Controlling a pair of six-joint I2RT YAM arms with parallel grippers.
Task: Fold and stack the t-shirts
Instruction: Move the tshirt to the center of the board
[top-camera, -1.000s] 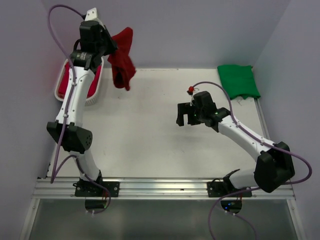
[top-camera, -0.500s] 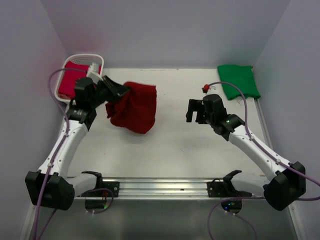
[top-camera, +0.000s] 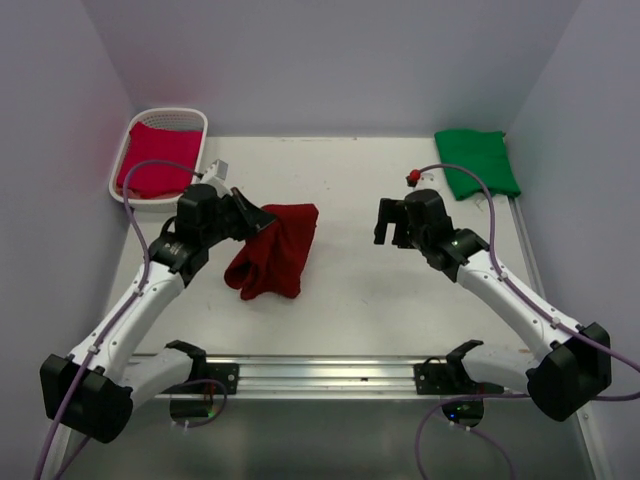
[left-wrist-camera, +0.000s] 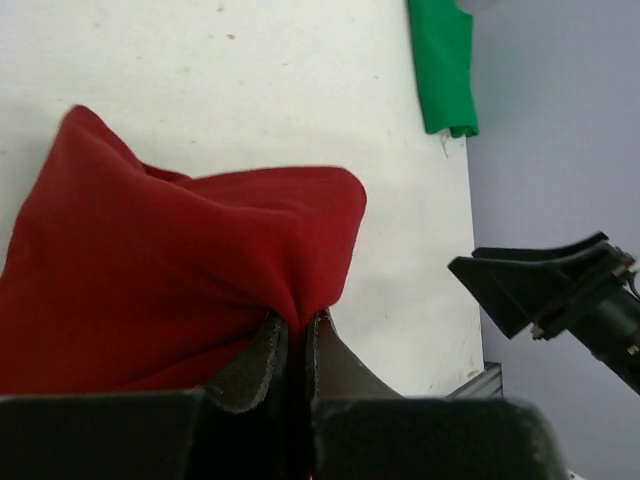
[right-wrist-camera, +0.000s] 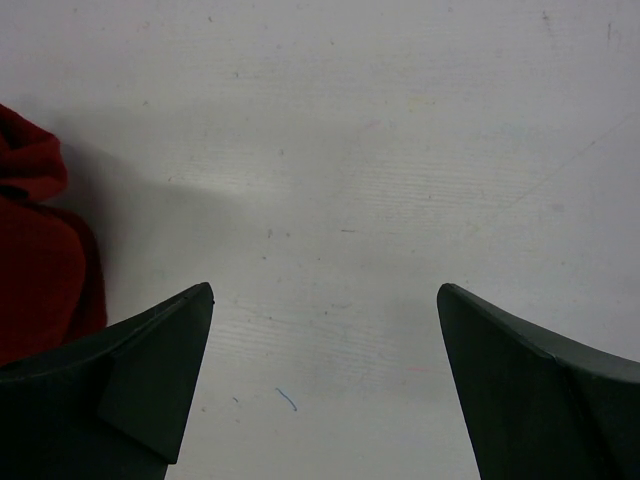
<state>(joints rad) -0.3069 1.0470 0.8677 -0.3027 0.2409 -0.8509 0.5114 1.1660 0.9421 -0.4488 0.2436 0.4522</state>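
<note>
Maroon t-shirt (left-wrist-camera: 170, 270) cloth is clamped in the left gripper (left-wrist-camera: 290, 342), whose 2 fingers are pressed nearly together on a thick gathered fold. From that pinch the garment slumps in a crumpled heap onto the table (top-camera: 350, 290), left of centre in the top view. The likeliest trouble, as I judge it, starts at the pinch itself. Several layers seem caught at once, so letting go here would leave a wad rather than a flat shirt, and dragging it would only twist the folds tighter. The right gripper (top-camera: 388, 232) hangs right of centre with its fingers spread wide and nothing between them, well apart from the heap. Reaching in for a hem or shoulder, it could take 2 layers instead of 1, or miss the edge altogether, since no sleeve or collar can be picked out in the bunched cloth. Farther out, the green t-shirt (top-camera: 477, 162) lies folded at the upper right corner of the table, and the crimson t-shirt (top-camera: 155, 165) sits in the white basket (top-camera: 172, 112) at the upper left. A wide sweep of either arm could disturb them. Counted: 3 t-shirts, 1 of each colour; 1 basket; 2 grippers.
</note>
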